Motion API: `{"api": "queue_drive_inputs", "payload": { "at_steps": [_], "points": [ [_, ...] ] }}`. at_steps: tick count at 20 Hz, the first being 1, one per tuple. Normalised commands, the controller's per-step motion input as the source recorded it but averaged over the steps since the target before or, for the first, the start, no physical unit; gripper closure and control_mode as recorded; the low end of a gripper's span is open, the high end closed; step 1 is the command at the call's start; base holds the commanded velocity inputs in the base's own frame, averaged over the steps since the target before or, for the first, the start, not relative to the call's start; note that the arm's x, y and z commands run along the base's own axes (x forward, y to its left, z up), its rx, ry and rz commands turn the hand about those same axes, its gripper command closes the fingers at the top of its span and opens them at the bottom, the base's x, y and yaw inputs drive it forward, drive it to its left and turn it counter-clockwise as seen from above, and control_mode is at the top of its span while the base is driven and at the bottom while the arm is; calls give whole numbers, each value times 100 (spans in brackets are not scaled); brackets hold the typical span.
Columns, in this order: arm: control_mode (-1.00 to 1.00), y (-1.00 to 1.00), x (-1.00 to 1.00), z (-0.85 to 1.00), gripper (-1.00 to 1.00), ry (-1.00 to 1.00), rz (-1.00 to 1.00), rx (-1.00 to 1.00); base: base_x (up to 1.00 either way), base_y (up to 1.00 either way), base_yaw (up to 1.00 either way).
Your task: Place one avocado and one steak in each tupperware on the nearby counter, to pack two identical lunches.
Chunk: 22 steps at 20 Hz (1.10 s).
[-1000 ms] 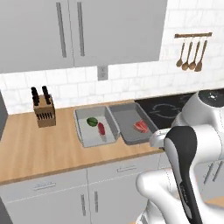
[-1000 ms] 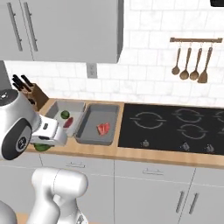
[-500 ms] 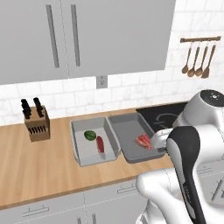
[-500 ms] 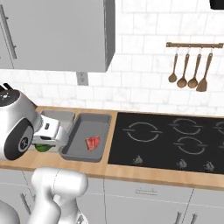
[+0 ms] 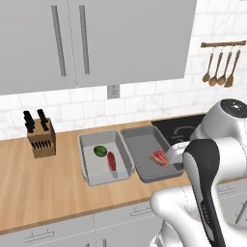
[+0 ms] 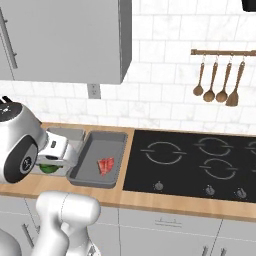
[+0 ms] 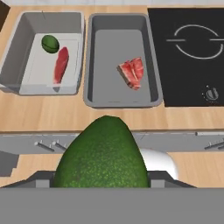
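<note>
Green avocado point(image 7: 101, 153) fills my hand point(image 7: 101, 181), jaws spread wide around it, poised over the tabletop point(image 7: 52, 114) edge before the right tupperware point(image 7: 151, 65) holding steak point(image 7: 132, 72).

steak point(image 6: 105, 165) in grey tupperware point(image 6: 118, 137), black stovetop point(image 6: 200, 162)

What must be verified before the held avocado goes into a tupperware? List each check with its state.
1. Avocado seated in the gripper: ok, it sits between the fingers.
2. Right tupperware lacks an avocado: ok, it holds just a steak.
3. Left tupperware already complete: ok, a small avocado and a steak lie inside.
4. Free floor beside the right steak: ok.
5. Gripper over the right tupperware: not ok, it is short of the counter edge.
</note>
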Motion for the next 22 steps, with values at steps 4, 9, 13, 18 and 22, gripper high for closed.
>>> {"api": "queue_drive_inputs", "payload": {
  "at_steps": [4,9,13,18,22],
  "points": [
    [-100,0,68,-1,100,-4,3,0,0,0,0],
    [-100,1,99,-24,100,-1,4,-1,0,0,0],
    [-100,0,100,-81,100,-16,6,-3,0,0,0],
    [-100,0,100,-37,100,12,4,-5,0,0,0],
    [-100,0,100,-14,100,34,6,-8,0,0,0]
  ]
}}
